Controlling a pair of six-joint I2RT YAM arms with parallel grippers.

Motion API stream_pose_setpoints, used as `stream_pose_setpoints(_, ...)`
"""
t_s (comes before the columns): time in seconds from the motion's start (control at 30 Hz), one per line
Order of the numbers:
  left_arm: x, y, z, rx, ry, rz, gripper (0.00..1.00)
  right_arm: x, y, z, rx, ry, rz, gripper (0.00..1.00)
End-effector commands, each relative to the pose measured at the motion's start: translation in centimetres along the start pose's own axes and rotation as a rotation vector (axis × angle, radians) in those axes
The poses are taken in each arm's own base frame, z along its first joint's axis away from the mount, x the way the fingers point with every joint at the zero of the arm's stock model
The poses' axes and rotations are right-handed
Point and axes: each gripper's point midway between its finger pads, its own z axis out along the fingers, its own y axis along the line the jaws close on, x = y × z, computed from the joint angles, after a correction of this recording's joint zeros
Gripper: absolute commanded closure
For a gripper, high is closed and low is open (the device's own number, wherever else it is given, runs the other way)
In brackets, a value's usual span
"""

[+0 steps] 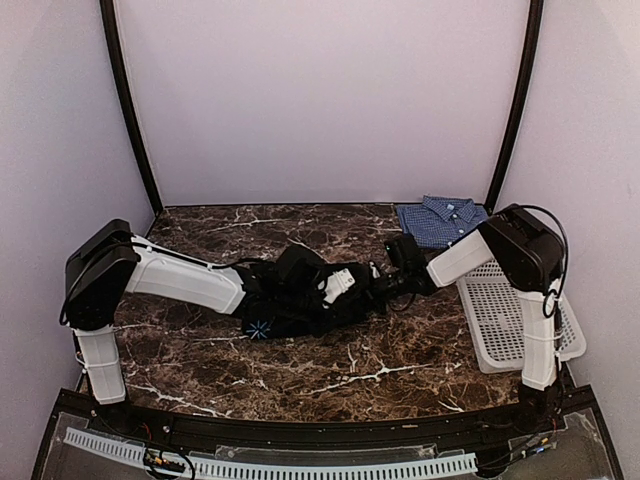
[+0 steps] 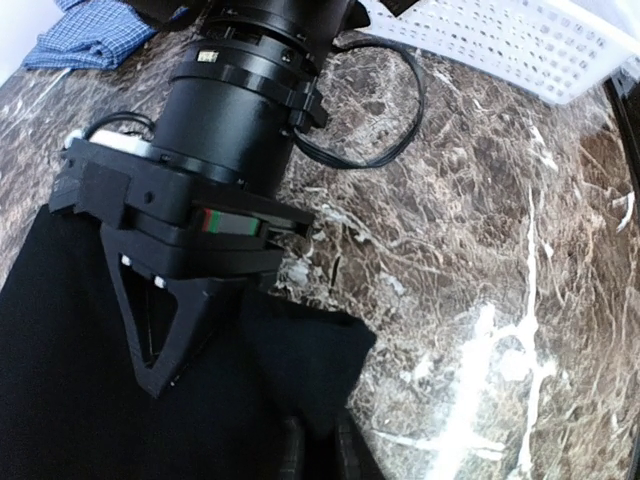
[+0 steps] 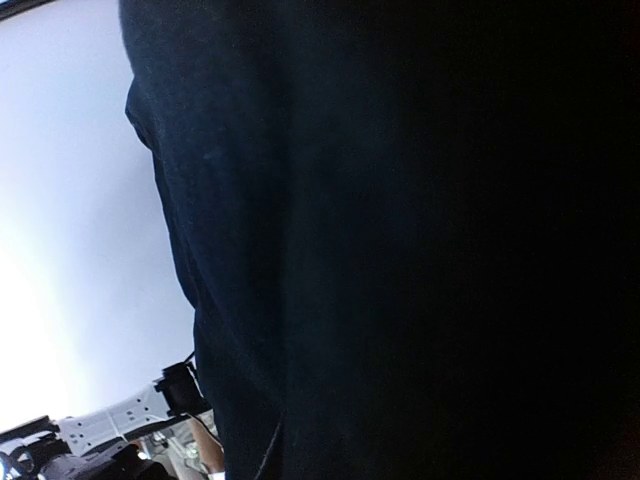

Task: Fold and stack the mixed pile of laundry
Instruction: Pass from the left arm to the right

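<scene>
Leftmost, the left gripper [image 2: 318, 455] is opening above the black garment [image 1: 300, 318], which lies bunched mid-tabletop [image 1: 200, 350]. The right gripper [image 2: 160, 350], jaws together, clamps the same garment's right side. Farther right, the blue-check shirt [image 1: 438, 220] lies folded at the far right corner, near the white basket [image 1: 505, 320].

Robot lab booth: white walls [image 1: 320, 100], marble table [image 1: 300, 375].

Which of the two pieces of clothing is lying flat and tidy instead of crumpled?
The blue checked shirt at the far right corner of the table, lying flat with its collar showing. The black garment is bunched up mid-table.
</scene>
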Motion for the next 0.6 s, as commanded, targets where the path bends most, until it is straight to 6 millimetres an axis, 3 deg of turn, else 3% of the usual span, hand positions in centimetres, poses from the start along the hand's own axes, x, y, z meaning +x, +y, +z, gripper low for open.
stream_pose_setpoints(0.0,-2.8,0.8,-2.9,-0.029,-0.044,-0.082,0.77,-0.4,-0.7,-0.5,0.145,-0.010,-0.102,1.00)
stream_pose_setpoints(0.07,-3.0,1.2,-4.0,-0.043,-0.057,-0.133,0.64,-0.7,-0.4,-1.6,0.226,-0.018,-0.163,1.00)
stream_pose_setpoints(0.23,-1.7,2.4,-6.6,-0.088,-0.083,-0.263,0.52,-1.1,0.2,-4.2,0.403,0.002,-0.293,1.00)
stream_pose_setpoints(0.33,-1.1,3.4,-8.4,-0.126,-0.104,-0.332,0.40,-1.4,-0.3,-6.1,0.487,0.035,-0.345,1.00)
stream_pose_setpoints(0.37,-0.9,3.6,-8.8,-0.133,-0.106,-0.344,0.35,-1.7,-0.5,-7.1,0.531,0.036,-0.362,1.00)
stream_pose_setpoints(0.4,-0.8,3.7,-9.5,-0.140,-0.116,-0.363,0.21,-2.1,-0.4,-8.4,0.589,0.022,-0.384,1.00)
stream_pose_setpoints(0.47,-0.4,4.1,-10.5,-0.161,-0.124,-0.386,0.12,-3.0,0.3,-11.5,0.720,-0.021,-0.443,1.00)
stream_pose_setpoints(0.57,-0.3,4.5,-11.8,-0.191,-0.137,-0.402,0.10,-4.2,2.9,-16.5,0.875,-0.103,-0.526,1.00)
